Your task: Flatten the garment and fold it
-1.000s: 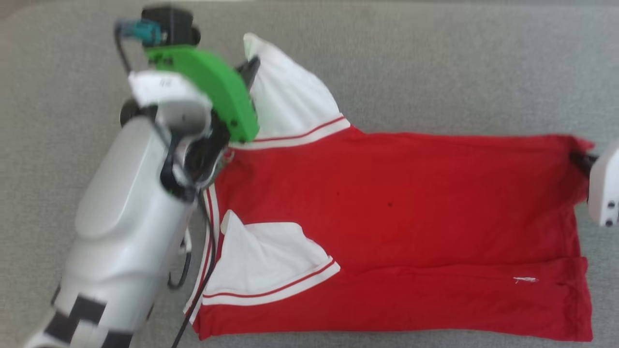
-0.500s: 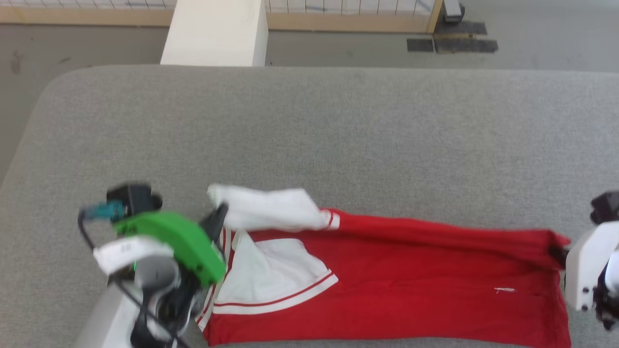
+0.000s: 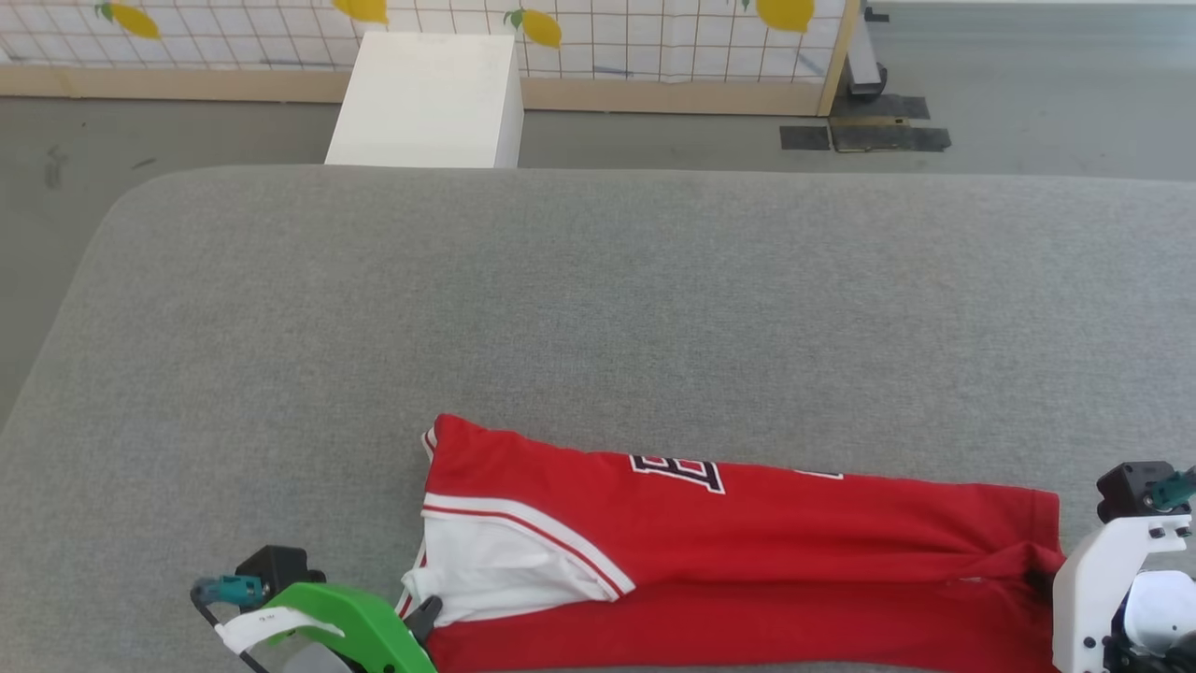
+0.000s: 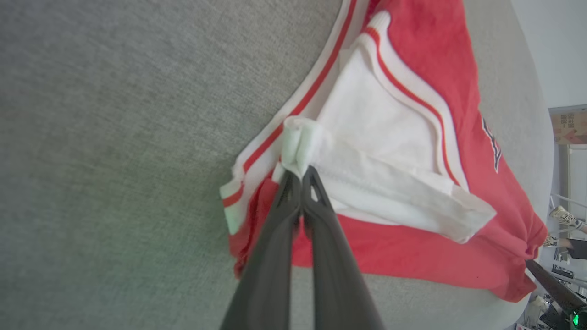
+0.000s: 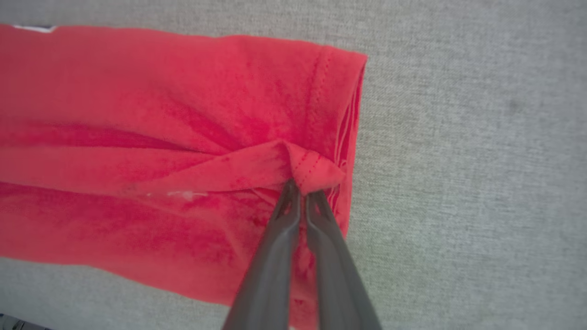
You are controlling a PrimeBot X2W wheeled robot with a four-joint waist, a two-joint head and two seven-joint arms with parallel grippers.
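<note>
Garment (image 3: 747, 551) now folded over, lettering (image 3: 677, 470) partly hidden

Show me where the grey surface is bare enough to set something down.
The grey fabric-covered surface is bare across its far half, from the red T-shirt with white sleeves to the far edge, and left of the shirt. The near edge is crowded: the shirt lies there, left gripper and right gripper pinching its ends.

Both the left gripper (image 4: 300, 172) and right gripper (image 5: 298, 185) have long skinny dark-grey fingers (image 4: 275, 256) with little triangular cut-outs near the tips. Left wrist: curved bright-green plastic cover (image 3: 360, 631), white tag (image 3: 271, 624), black box (image 3: 276, 565) with a teal plug (image 3: 227, 590) and thin black cable (image 3: 211, 624). Right wrist: white plastic bracket (image 3: 1098, 579) dotted with dark screw holes.
</note>
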